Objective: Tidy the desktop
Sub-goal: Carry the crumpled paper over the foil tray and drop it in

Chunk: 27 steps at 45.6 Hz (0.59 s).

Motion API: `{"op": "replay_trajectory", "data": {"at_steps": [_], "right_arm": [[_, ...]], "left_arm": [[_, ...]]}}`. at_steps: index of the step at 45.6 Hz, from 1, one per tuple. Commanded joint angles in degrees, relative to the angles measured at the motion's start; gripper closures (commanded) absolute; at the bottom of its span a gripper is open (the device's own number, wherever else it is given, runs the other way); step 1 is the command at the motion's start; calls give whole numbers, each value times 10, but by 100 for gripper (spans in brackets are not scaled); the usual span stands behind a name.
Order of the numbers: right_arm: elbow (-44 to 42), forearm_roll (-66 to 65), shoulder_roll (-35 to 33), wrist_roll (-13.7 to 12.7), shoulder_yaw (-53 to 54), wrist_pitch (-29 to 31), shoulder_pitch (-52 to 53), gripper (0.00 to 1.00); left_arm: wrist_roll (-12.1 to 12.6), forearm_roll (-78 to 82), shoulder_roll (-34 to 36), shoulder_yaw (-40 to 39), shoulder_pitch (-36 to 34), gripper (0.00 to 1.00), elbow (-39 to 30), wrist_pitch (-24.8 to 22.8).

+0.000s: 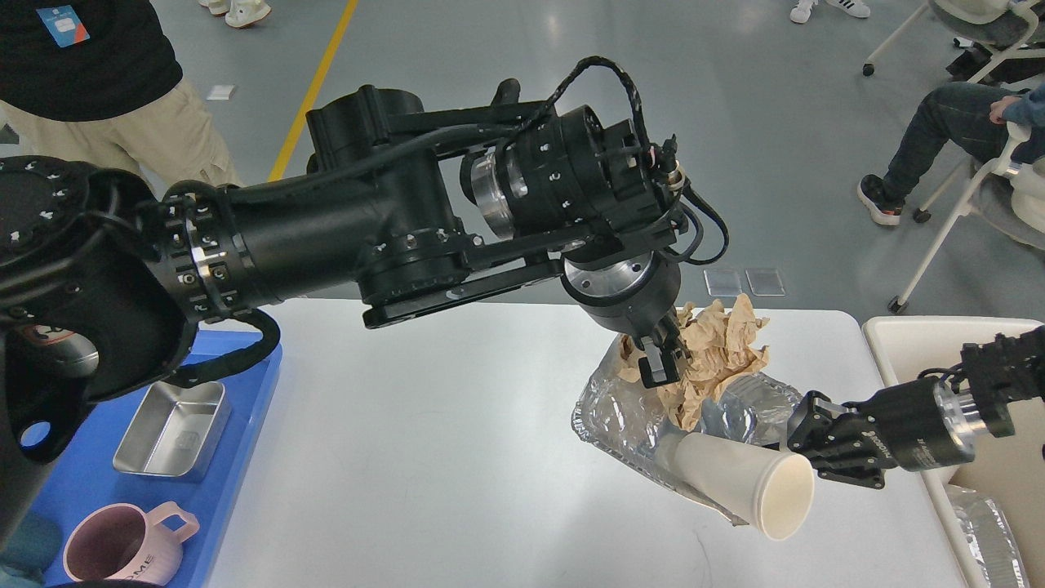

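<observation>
The white desktop (pixel 424 441) fills the middle of the head view. A crumpled foil tray (pixel 608 412) is held up above its right part, holding crumpled brown paper (pixel 727 343) and a white paper cup (pixel 747 482) on its side. My left gripper (pixel 665 359) points down into the brown paper, its fingers closed on a fold of it. My right gripper (pixel 796 447) reaches in from the right, beside the cup's mouth, and is closed on the tray's right rim. The tray looks raised.
A blue tray (pixel 245 457) at the left edge holds a metal box (pixel 171 429) and a pink mug (pixel 122 543). A beige bin (pixel 906 339) at the right edge holds another foil piece (pixel 988 535). People and chairs stand beyond the table.
</observation>
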Motion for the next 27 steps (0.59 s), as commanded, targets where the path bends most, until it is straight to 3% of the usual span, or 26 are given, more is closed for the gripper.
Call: {"op": "replay_trajectory", "data": {"at_steps": [1, 4, 9, 27], "right_arm": [[0, 0, -1, 0, 1, 1, 1, 100], [0, 0, -2, 0, 1, 0, 1, 100], [0, 0, -4, 1, 1, 0, -1, 100], [-1, 0, -4, 1, 0, 0, -1, 100]], "left_arm": [[0, -2, 2, 1, 16, 61, 0, -1], [1, -9, 1, 0, 18, 45, 0, -1], [4, -33, 3, -7, 20, 9, 0, -1], [4, -56, 36, -17, 52, 5, 0, 4]]}}
